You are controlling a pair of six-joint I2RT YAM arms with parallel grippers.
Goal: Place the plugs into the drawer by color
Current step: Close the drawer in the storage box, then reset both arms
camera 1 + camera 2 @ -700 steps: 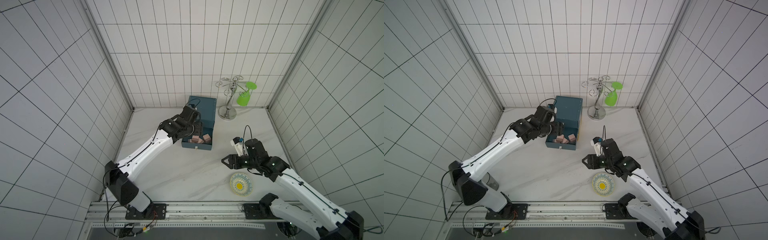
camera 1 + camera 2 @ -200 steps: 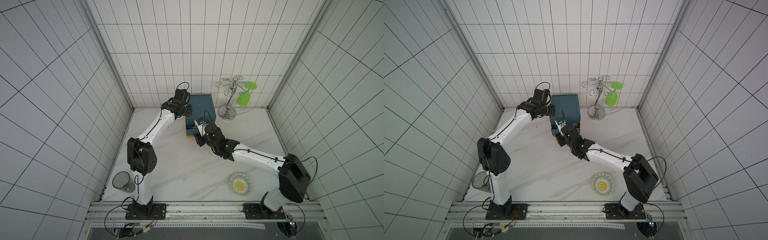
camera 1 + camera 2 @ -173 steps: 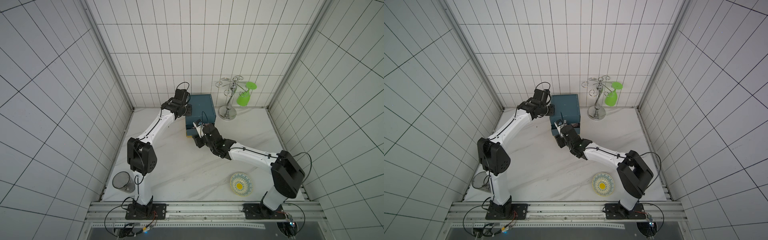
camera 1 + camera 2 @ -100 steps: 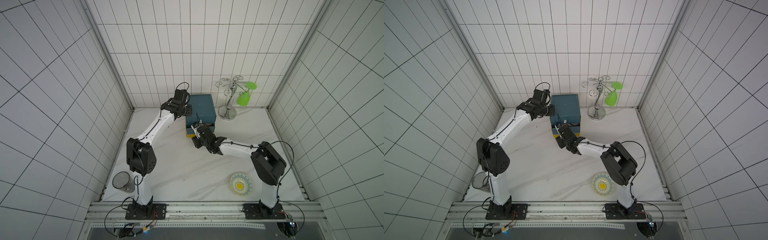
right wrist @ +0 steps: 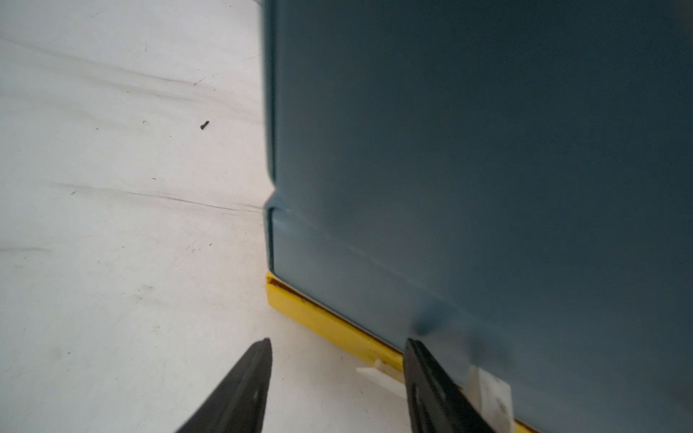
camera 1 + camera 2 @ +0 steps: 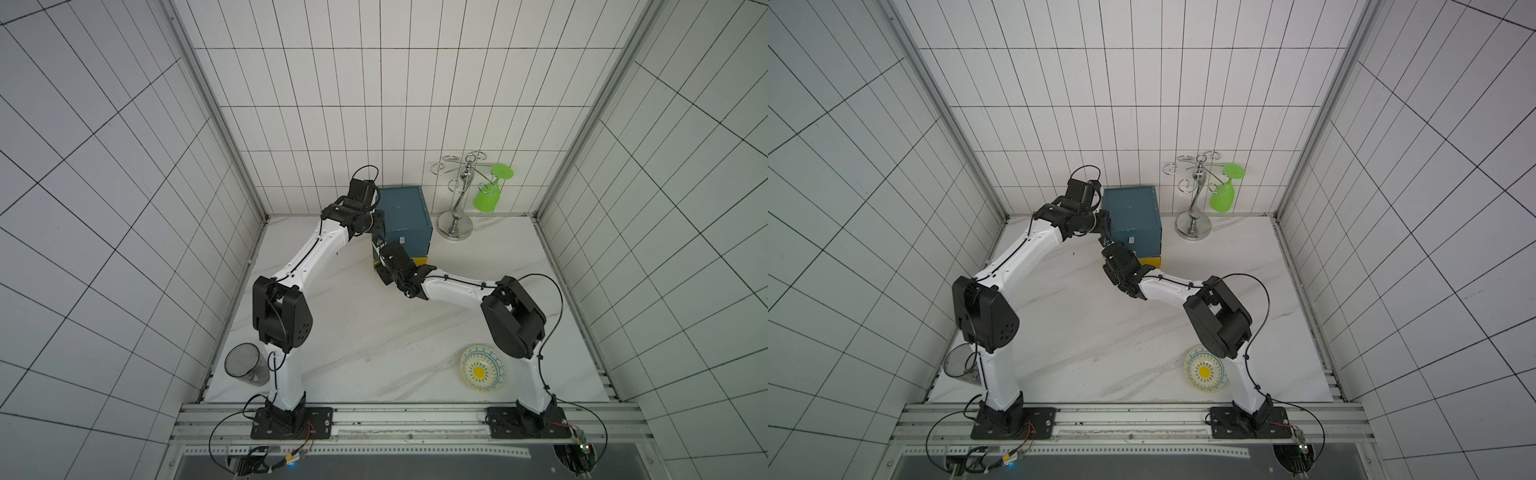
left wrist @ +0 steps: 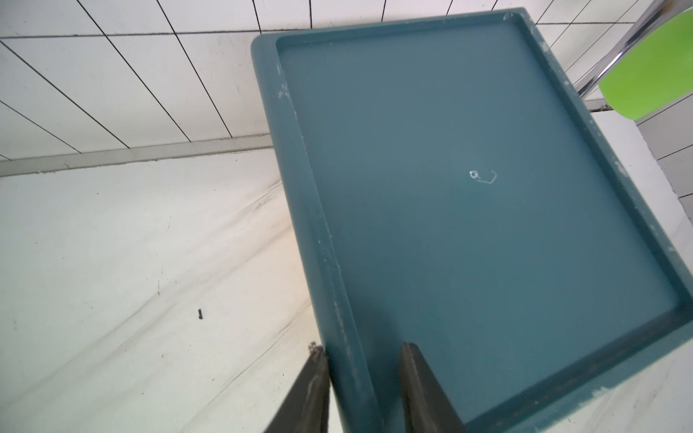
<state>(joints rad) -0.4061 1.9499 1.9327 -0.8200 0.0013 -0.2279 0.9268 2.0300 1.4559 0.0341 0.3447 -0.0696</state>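
The plugs are out of view. The dark teal drawer box (image 6: 405, 212) (image 6: 1131, 212) stands at the back with its fronts pushed in. A yellow strip (image 5: 318, 318) (image 6: 419, 260) shows under it. My left gripper (image 7: 363, 346) (image 6: 376, 226) is open and straddles the raised left rim of the box top (image 7: 487, 225). One finger lies against the rim's outer side, the other stands off it inside. My right gripper (image 5: 337, 341) (image 6: 380, 249) is open and empty, low at the box's front left corner (image 5: 487, 150), beside a white tab (image 5: 487, 386).
A chrome glass rack (image 6: 459, 208) holding a green glass (image 6: 486, 199) stands right of the box. A patterned dish (image 6: 483, 374) lies front right. A dark cup (image 6: 245, 365) stands front left by the left arm's base. Tiled walls close three sides.
The drawer that stood pulled out with pinkish plugs is now pushed in. Over the last second the right arm's elbow folded back toward its base while its gripper stayed at the box front; the left arm moved only a little.
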